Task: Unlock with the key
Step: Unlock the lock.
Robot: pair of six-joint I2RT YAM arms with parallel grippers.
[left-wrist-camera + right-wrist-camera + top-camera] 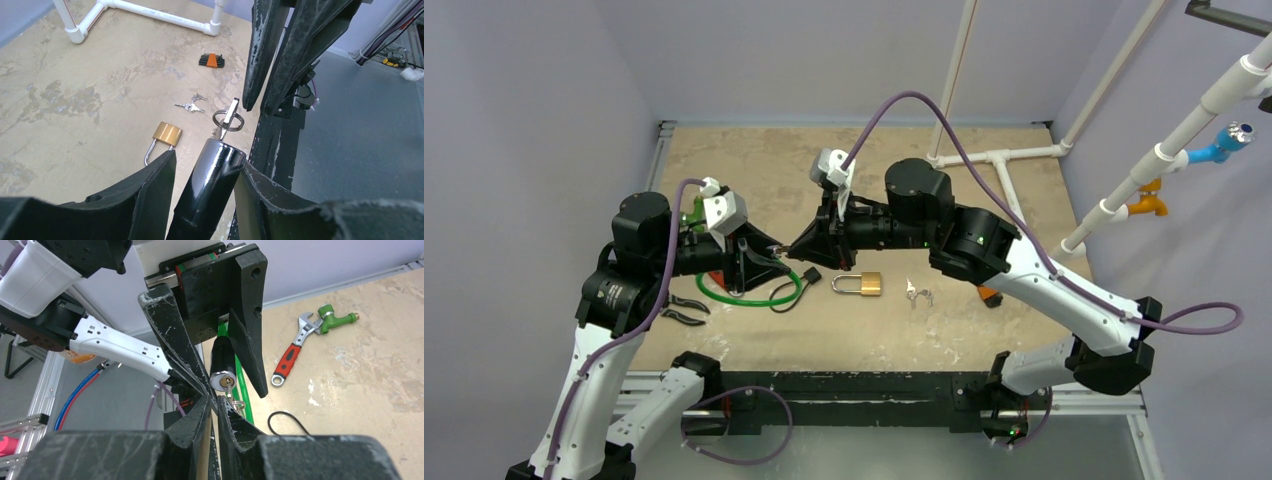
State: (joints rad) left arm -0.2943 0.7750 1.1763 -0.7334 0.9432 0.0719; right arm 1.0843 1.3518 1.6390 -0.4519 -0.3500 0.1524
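Observation:
My left gripper [206, 159] is shut on a black cylinder lock [215, 175] and holds it off the table; a green cable [744, 298] trails from it. A silver key [231, 112] with a ring sticks out of the lock's keyhole [223, 381]. My right gripper [214, 399] meets the lock head-on. Its jaws stand only a slit apart with nothing between them. The key [229, 390] lies just beside one fingertip, outside the gap. From above, both grippers [769, 258] [799, 252] meet tip to tip at mid-table.
A brass padlock [864, 284] and a bunch of keys [917, 294] lie on the table below the right arm. Hex keys [211, 60], pliers [682, 310], a red-handled wrench [290, 357], a green nozzle [332, 320] and a white pipe frame [999, 160] lie around.

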